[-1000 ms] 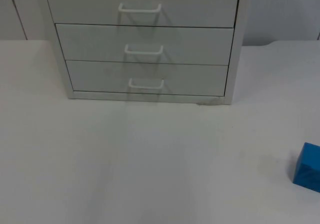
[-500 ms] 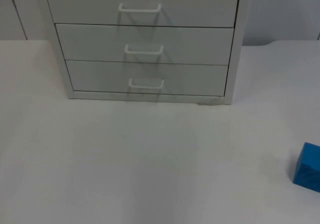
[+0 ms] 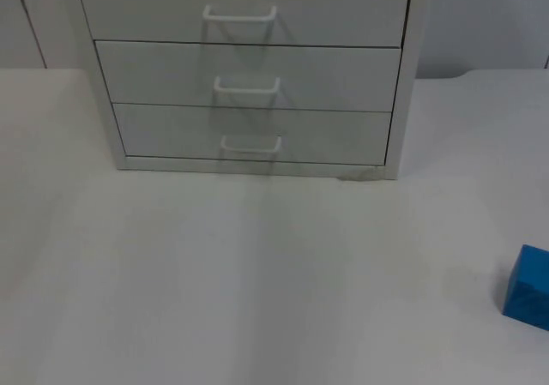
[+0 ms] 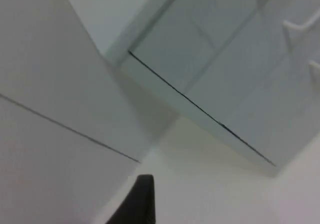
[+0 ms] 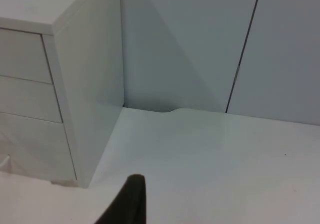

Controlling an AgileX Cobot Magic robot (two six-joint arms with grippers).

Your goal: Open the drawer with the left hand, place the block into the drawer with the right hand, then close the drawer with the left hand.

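Observation:
A white cabinet (image 3: 249,68) with three drawers stands at the back of the table, and all three are shut. Each drawer front carries a white handle; the lowest handle (image 3: 250,145) sits just above the table. A blue block (image 3: 527,286) lies on the table at the right edge of the top view, partly cut off. In the left wrist view my left gripper's black fingertip (image 4: 137,201) hangs off to the cabinet's (image 4: 215,64) left side, well short of its handles (image 4: 300,24). In the right wrist view my right gripper's black fingertip (image 5: 129,201) is beside the cabinet's right wall (image 5: 90,84), above the table.
The grey partition wall (image 5: 200,44) runs behind the cabinet. White table top (image 3: 257,282) stretches in front of the drawers, with faint arm shadows on it.
A dark bit of the left arm has appeared at the top view's upper left corner, and the faint shadows on the table have shifted. Cabinet and block have not moved.

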